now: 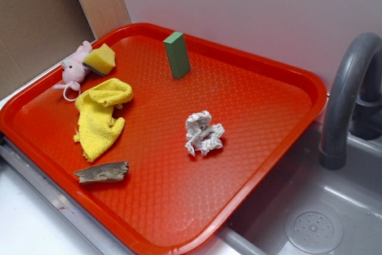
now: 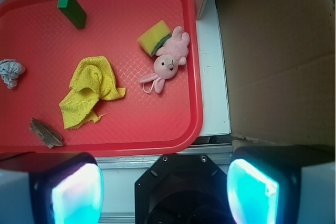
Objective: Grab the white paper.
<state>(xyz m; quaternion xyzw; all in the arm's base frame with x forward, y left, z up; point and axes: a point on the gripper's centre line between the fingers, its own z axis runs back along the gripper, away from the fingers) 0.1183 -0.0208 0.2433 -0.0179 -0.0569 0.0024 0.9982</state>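
Observation:
The white paper (image 1: 203,133) is a small wrinkled ball with grey print marks, lying near the middle of the red tray (image 1: 262,165). In the wrist view it (image 2: 11,72) sits at the far left edge of the tray (image 2: 157,129). My gripper (image 2: 165,187) is not seen in the exterior view. In the wrist view it hangs high above the tray's near edge. Its two glowing pads (image 2: 77,192) stand wide apart with nothing between them.
On the tray: a yellow cloth (image 1: 100,114), a pink plush toy (image 1: 74,70), a yellow sponge (image 1: 100,59), an upright green block (image 1: 177,54) and a piece of wood (image 1: 102,172). A grey sink (image 1: 310,225) with a faucet (image 1: 346,88) lies right of the tray. A cardboard wall (image 2: 278,51) stands behind.

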